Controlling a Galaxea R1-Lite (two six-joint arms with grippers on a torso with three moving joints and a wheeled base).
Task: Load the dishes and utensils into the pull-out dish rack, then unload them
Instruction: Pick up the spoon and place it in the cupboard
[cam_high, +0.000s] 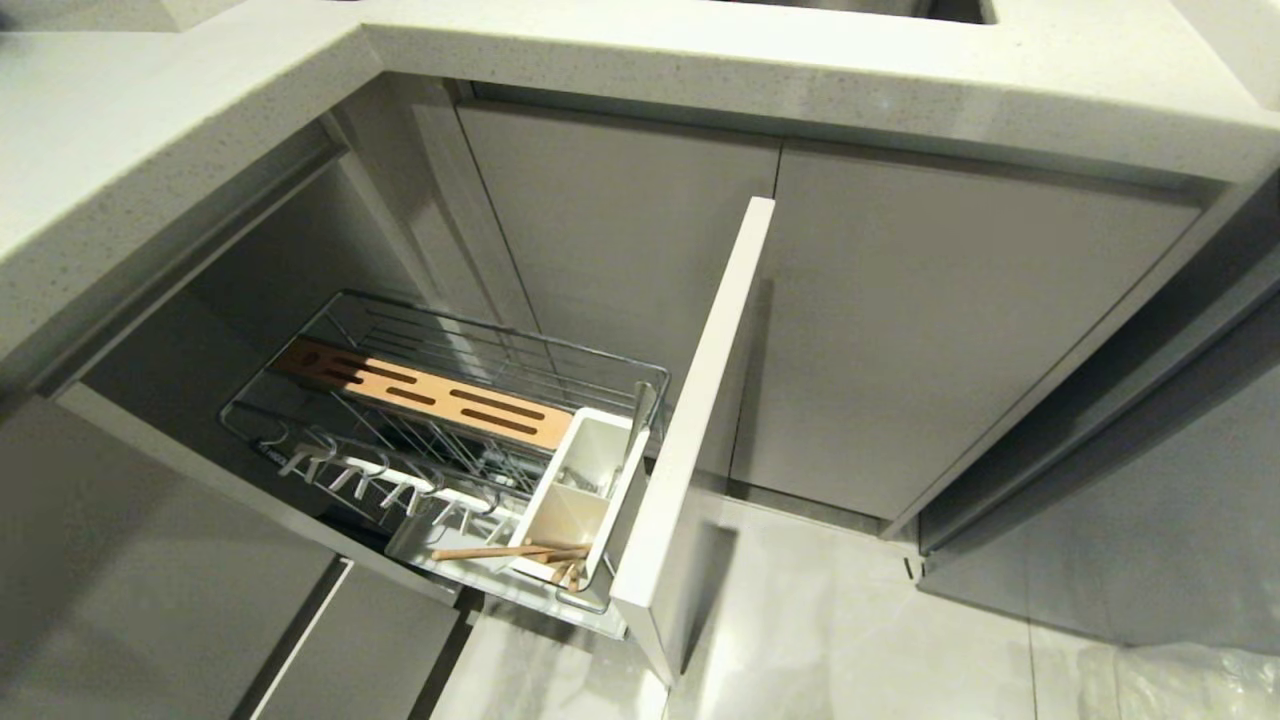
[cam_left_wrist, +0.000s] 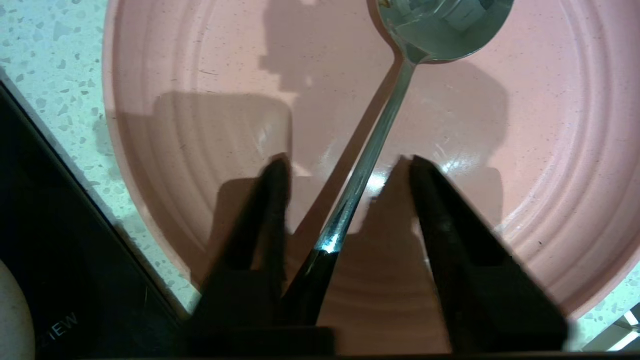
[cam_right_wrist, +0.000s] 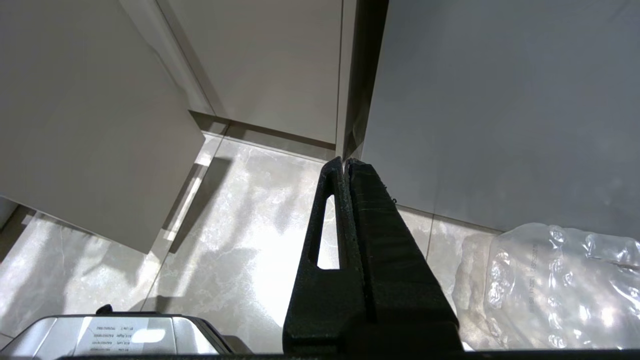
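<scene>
1. Left claw (cam_left_wrist: 345, 165) is held over the pink plate (cam_left_wrist: 210, 125) on the speckled worktop (cam_left_wrist: 45, 55), its fingers (cam_left_wrist: 272, 200) spread on either side of the metal spoon (cam_left_wrist: 380, 135) handle, not touching it.
2. Right claw (cam_right_wrist: 346, 167) is pressed together above the floor (cam_right_wrist: 240, 225).
3. Wooden chopsticks (cam_high: 510, 551) are seen in the white caddy (cam_high: 585, 480) of the pulled-out dish rack (cam_high: 440, 400).
</scene>
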